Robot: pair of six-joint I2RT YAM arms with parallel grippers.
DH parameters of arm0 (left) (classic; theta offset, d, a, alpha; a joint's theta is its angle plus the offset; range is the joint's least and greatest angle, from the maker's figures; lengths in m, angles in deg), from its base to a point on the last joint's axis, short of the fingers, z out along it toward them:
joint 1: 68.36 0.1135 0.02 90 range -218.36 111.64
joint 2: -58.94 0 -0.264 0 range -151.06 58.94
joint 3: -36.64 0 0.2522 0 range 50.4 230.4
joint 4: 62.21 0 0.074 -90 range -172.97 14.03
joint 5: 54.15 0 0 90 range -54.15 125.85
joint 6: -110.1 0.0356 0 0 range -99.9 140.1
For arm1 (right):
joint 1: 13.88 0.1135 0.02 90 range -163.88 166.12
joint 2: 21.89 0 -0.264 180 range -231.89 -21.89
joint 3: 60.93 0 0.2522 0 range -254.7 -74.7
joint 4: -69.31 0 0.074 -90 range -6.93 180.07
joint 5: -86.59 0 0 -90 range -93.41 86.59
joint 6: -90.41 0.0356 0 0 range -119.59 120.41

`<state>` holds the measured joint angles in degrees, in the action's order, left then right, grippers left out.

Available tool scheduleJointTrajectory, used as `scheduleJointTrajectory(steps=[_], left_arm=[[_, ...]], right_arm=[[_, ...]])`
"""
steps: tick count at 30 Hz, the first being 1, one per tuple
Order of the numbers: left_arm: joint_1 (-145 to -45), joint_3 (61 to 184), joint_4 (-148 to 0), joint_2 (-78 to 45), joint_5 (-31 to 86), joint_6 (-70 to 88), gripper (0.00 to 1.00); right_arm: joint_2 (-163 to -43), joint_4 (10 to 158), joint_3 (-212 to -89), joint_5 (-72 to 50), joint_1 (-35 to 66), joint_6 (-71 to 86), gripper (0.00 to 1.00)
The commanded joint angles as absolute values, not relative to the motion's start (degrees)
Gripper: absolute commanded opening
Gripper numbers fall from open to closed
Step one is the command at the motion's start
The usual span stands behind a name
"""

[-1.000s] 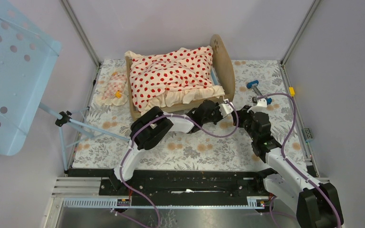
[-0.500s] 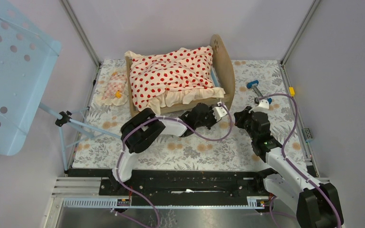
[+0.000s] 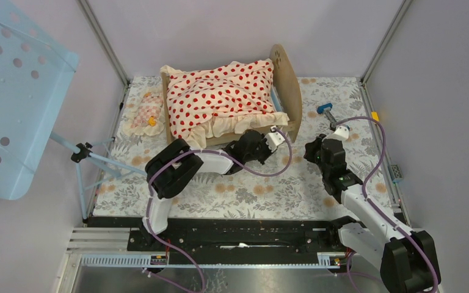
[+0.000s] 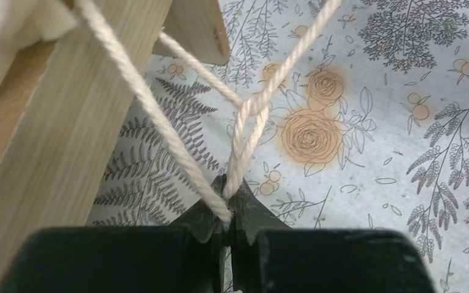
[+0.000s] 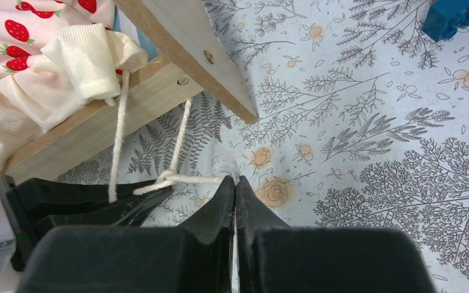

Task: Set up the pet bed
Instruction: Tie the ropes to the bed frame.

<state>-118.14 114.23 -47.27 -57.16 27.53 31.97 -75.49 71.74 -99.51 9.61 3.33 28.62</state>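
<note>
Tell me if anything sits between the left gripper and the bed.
Nothing blocks it. Only the string pinched by the left gripper, jaws shut, runs up to the bed over bare mat.

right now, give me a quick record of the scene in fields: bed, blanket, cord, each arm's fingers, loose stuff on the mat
pet bed: light wood frame on the floral mat, headboard at the right end
blanket: cream with red dots, draped over the bed
cord: cream, runs from the blanket's corner down past the side rail, strands crossed
left fingers: shut on the cord
right fingers: shut on the cord's frayed end
pillow: pink checked, on the mat left of the bed
blue block: on the mat right of the headboard
</note>
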Motion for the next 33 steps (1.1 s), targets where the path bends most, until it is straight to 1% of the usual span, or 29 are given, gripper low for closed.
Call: scheduleJointTrajectory(steps=[1,11,17,21,33], left_arm=[[-116.95,112.7,-47.29,-52.62,27.54,30.72,0.0],[-115.11,111.85,-48.9,-50.94,25.21,30.38,0.0],[-113.67,116.64,-58.44,-51.55,22.06,31.09,0.0],[-113.36,120.11,-65.88,-52.79,19.68,32.29,0.0],[-113.36,121.94,-65.76,-52.45,17.73,31.25,0.0]], right_arm=[[-76.23,72.3,-102.55,12.95,3.44,29.45,0.0],[-76.9,73.56,-103.23,15.96,3.48,28.99,0.0],[-77.65,73.25,-103.89,16.73,3.26,27.55,0.0],[-77.83,72.05,-103.43,14.88,3.22,27.31,0.0],[-79.6,68.51,-100.99,7.65,3.17,28.88,0.0]])
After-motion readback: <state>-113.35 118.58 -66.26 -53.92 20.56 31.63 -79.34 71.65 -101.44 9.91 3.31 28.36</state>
